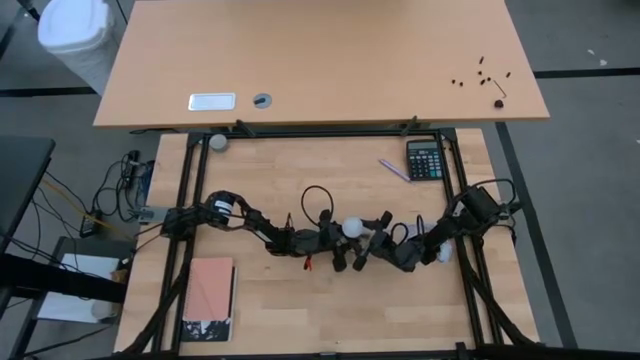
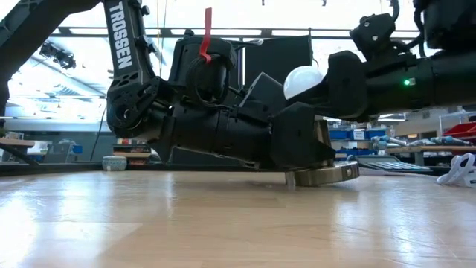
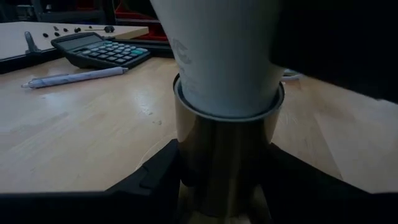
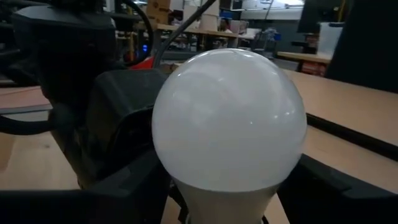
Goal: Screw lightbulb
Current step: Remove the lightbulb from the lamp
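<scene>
1. Lightbulb (image 1: 351,227), white and pear-shaped, stands upright at the middle of the wooden table (image 1: 300,320), globe up and narrow end down inside a shiny metal socket (image 3: 224,158); in the low view the globe (image 2: 303,80) shows above the dark arm bodies, and the socket's flat base (image 2: 323,175) rests on the table top.
2. Left gripper (image 1: 335,245) reaches in low from the left side; its 2 dark fingers (image 3: 155,177) sit on either side of the socket, partly apart and closed onto the metal cylinder; the left wrist view shows the bulb's white neck (image 3: 217,56) seated in the socket's rim.
3. Right gripper (image 1: 372,238) comes in from the right side at the bulb's height; in the right wrist view the globe (image 4: 229,118) fills the space between its 2 fingers (image 4: 124,186), which stand partly apart on both sides of the bulb's lower half; whether they are touching the bulb I cannot tell.
4. Elsewhere on the table: a black calculator (image 1: 425,159) at the far right with a pen (image 1: 394,169) just beside it; a salmon-coloured notebook (image 1: 210,300) near the front left; a small grey round tub at the far left edge.
5. Beyond the table stands a larger desk (image 1: 320,60) with a few small dark bits (image 1: 483,75) near its right end.
</scene>
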Robot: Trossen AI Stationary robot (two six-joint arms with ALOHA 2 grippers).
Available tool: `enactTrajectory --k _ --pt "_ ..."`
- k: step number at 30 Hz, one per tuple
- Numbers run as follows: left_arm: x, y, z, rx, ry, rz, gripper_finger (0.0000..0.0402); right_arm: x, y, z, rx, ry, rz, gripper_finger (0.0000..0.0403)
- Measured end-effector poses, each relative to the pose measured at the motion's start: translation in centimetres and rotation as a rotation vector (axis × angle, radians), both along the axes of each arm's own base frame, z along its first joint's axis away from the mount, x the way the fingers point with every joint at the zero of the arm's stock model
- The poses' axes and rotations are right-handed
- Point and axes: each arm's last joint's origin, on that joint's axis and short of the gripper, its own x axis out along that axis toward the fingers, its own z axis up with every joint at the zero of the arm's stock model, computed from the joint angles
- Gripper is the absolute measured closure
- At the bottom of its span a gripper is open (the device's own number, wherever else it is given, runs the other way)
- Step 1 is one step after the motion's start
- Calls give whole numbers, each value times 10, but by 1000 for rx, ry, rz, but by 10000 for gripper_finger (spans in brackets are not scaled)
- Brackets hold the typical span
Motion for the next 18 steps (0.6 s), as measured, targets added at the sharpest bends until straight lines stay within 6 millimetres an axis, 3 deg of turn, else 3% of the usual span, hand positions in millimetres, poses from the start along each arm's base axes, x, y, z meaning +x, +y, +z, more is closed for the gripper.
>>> enactTrajectory --k 14,18 --pt "0 0 -1 7 15 -12 213 -1 -4 -2 13 -2 37 75" --pt "0 0 -1 7 13 -12 213 4 -4 1 -1 -4 26 74"
